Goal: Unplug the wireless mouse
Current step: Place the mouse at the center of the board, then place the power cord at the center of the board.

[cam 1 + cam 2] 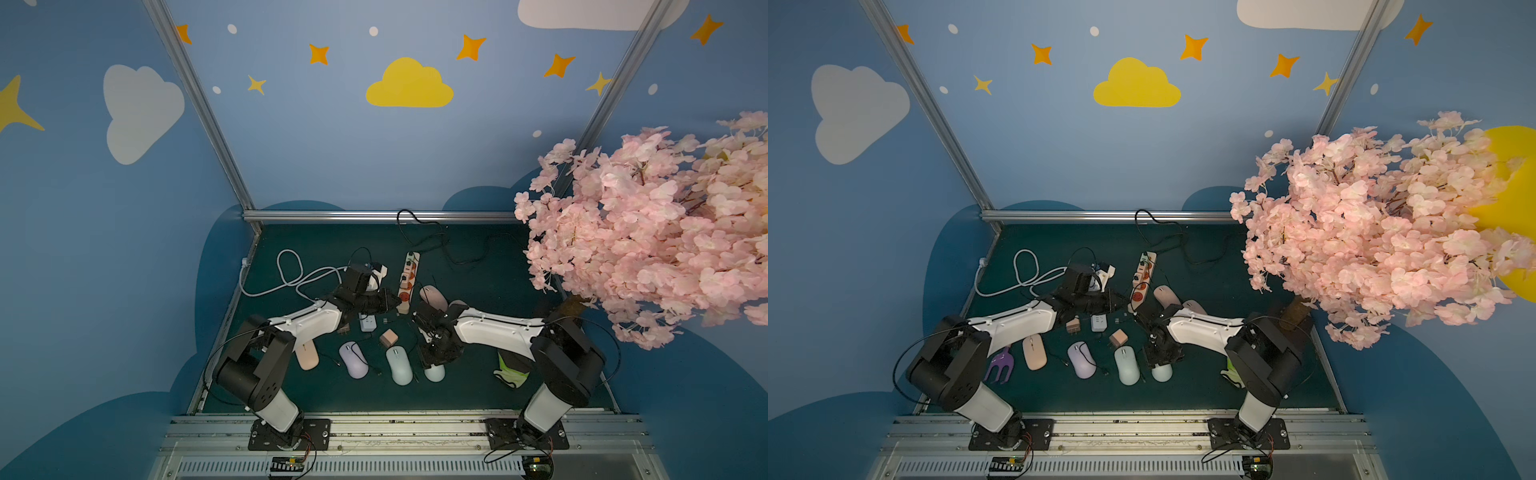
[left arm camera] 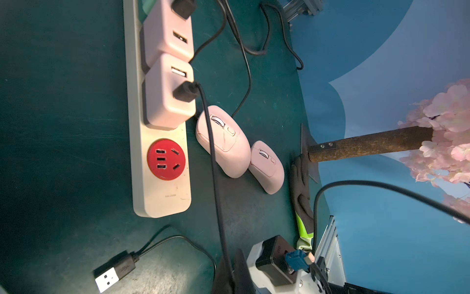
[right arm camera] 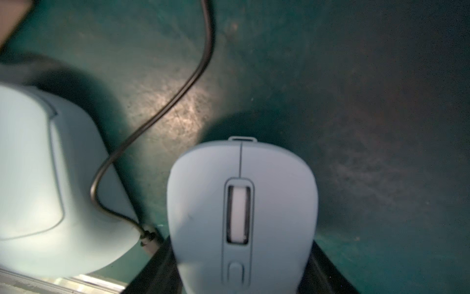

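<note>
Dark green table mat [image 1: 340, 399], boxed in by blue walls [image 1: 332, 124] painted with clouds and stars; a pink blossom tree [image 1: 648, 232] was seen at the right edge. A power strip [image 1: 408, 276] was laid mid-table, running away from the robot.

The left gripper [image 1: 392, 305] was held at the strip's near end, fingers pressed together on a black cable [image 2: 213, 165]. That cable was stretched straight from the fingers to a USB plug [image 2: 184, 91] seated in a pink charger block [image 2: 167, 94] on the strip. It was draped across the bigger of two pink mice [image 2: 223, 142] lying just beside the strip. A red socket [image 2: 165, 159] was seen between that block and the strip's near end, and a loose USB connector [image 2: 114, 271] on the mat near that end.

The right gripper [image 1: 434, 359] was pointed down at the near side of the table, clamped across the flanks of the small blue mouse [image 3: 241, 203]. Whether the mouse was on the mat or just above it could not be told. The port [image 3: 241, 139] at its nose was seen bare. A larger blue mouse [image 1: 399, 365] was set just beside it, with a thin cable end [image 3: 148, 235] between the two. Further left, a purple mouse [image 1: 353, 359] and a peach mouse [image 1: 306, 357] were lined up in the same row. A looped white cable [image 1: 291, 274] was noted at the far left, a glove [image 1: 513, 372] beside the right arm.
</note>
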Tool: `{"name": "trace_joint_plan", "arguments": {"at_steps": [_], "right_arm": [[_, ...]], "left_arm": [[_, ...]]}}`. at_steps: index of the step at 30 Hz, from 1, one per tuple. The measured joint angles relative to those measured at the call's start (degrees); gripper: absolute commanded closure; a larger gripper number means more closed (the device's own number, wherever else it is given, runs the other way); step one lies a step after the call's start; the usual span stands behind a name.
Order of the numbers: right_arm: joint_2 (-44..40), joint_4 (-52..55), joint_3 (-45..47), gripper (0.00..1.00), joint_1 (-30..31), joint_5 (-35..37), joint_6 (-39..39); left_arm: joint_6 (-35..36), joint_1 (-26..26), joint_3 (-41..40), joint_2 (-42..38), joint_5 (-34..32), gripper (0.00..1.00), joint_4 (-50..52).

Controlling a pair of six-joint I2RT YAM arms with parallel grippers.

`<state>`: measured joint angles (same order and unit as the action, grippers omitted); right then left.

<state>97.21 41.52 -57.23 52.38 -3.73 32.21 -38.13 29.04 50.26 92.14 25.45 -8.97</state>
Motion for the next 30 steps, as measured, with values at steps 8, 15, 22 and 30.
{"name": "trace_joint_plan", "arguments": {"at_steps": [8,15,22,30], "right_arm": [[-0.17,0.52,0.00,0.21,-0.02,1.16,0.57],[-4.46,2.25,0.00,0.10,-0.13,4.46,0.66],[-12.37,3.39,-0.74,0.05,-1.70,13.64,5.73],[-10.58,2.95,-8.79,0.05,-7.41,16.68,9.38]], "left_arm": [[1.05,0.70,0.11,-0.15,-1.27,0.96,2.08],[4.13,2.60,0.11,-2.93,-4.07,0.95,6.82],[7.15,5.68,-0.83,-4.70,-6.19,0.77,12.52],[8.35,6.10,-0.74,-4.87,-7.96,0.49,17.35]]}}
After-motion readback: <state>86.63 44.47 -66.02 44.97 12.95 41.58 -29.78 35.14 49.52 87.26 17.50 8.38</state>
